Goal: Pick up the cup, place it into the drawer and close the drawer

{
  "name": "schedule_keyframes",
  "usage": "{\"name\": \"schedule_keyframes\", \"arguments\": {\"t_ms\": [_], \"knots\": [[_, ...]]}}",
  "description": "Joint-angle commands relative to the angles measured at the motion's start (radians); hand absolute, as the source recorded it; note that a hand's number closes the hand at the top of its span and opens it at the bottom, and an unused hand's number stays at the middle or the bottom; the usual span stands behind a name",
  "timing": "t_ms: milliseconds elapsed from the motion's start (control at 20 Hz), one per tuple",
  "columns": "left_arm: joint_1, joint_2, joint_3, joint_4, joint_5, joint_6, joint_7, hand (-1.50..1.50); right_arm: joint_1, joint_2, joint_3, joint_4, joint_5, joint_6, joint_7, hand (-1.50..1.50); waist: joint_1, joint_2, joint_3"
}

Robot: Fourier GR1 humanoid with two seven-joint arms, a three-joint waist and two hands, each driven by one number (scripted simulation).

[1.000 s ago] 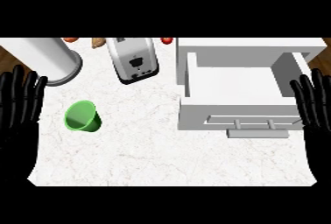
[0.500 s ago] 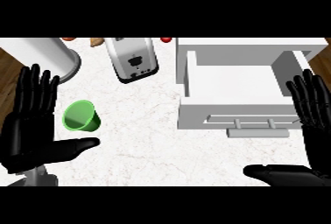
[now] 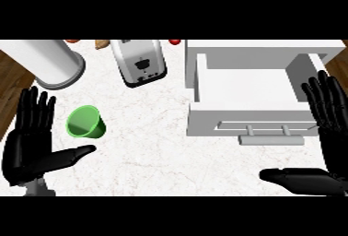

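Green and glossy, the cup point(image 3: 85, 122) sits on the left part of the white marbled surface point(image 3: 159, 154), near of the tall white cylinder point(image 3: 49, 62) and the toaster point(image 3: 140, 62). It seems to stand upright with its wide mouth up and its wall tapering to a smaller base, though a slight tilt cannot be ruled out.

The left hand point(image 3: 27, 154) is open, fingers straight and pointing far, thumb stretched right. The cup lies just right of those fingers and just far of the thumb, touching neither. That makes the left hand by far the nearer one, and a short move right should bring it to the cup.

The open drawer point(image 3: 245, 120) lies well apart, to the right. Beside it the right hand point(image 3: 332, 152) is also open, holding nothing.
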Motion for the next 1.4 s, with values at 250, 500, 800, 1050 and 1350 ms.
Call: {"name": "schedule_keyframes", "arguments": {"t_ms": [250,500,800,1050,1350], "knots": [[0.001,0.036,0.093,0.254,-0.017,0.013,-0.132,-1.5,-0.021,-0.016,-0.048,0.015,-0.03,0.025,0.01,-1.5,-0.002,0.0,0.0],[0.007,0.063,0.119,0.331,-0.021,0.015,-0.181,-1.5,-0.057,0.035,0.034,0.012,0.061,-0.024,0.043,-1.5,0.001,0.0,0.0],[-0.096,0.09,0.151,0.706,-0.054,-0.001,-0.411,-1.5,-0.039,0.009,-0.039,0.101,0.016,0.022,-0.084,-1.5,-0.004,0.001,0.0],[-0.145,0.137,0.204,0.885,0.0,-0.06,-0.538,-1.5,-0.064,-0.019,-0.067,0.014,-0.046,0.051,0.043,-1.5,-0.004,0.001,-0.001],[-0.269,0.214,0.25,1.218,0.015,-0.139,-0.721,-1.5,-0.005,-0.007,-0.043,0.033,-0.021,0.075,-0.018,-1.5,-0.009,0.002,-0.001]]}}
